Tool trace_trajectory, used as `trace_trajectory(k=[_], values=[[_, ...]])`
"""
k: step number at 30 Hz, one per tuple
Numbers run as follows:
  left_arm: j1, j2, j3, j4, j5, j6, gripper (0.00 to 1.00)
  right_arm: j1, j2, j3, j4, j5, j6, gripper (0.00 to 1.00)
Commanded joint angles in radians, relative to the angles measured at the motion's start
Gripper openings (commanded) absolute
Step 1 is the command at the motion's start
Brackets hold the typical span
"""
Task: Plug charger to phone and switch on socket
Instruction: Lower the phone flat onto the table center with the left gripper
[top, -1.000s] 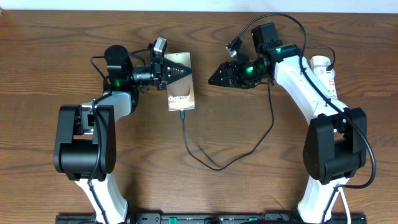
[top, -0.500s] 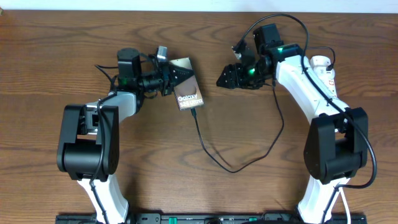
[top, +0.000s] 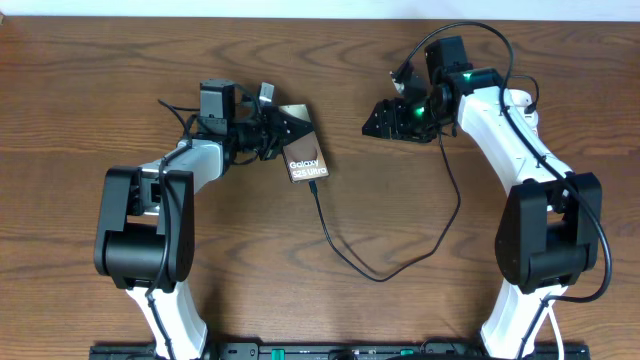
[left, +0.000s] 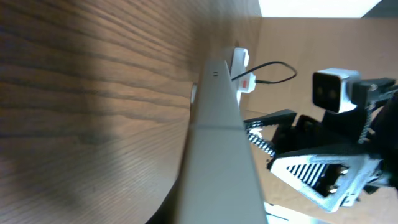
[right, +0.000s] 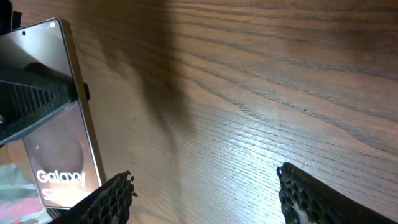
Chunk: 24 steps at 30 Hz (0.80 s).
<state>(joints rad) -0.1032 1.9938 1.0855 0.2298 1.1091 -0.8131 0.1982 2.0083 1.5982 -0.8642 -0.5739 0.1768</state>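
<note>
Wooden table. Socket: white strip, far right, largely hidden by the right arm overhead; the left wrist view shows its red switch. Phone: dark, "Galaxy" lettering, angled left of centre, top end clamped by left gripper. Charger plugged into its lower edge. Right gripper: wide apart, empty.

a brown wooden table with dark streaked grain spreads wide beneath me. a pale white strip runs along its far edge. in my right wrist view, light glares off the grain. my left wrist view shows a flat tan wall beyond the table.
</note>
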Motion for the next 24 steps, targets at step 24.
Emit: trace_trajectory(k=[24], values=[[-0.142,-0.011,0.230,-0.670,-0.300,0.620,0.07,-0.008,0.002,0.015,-0.016,0.042,-0.029,0.75]])
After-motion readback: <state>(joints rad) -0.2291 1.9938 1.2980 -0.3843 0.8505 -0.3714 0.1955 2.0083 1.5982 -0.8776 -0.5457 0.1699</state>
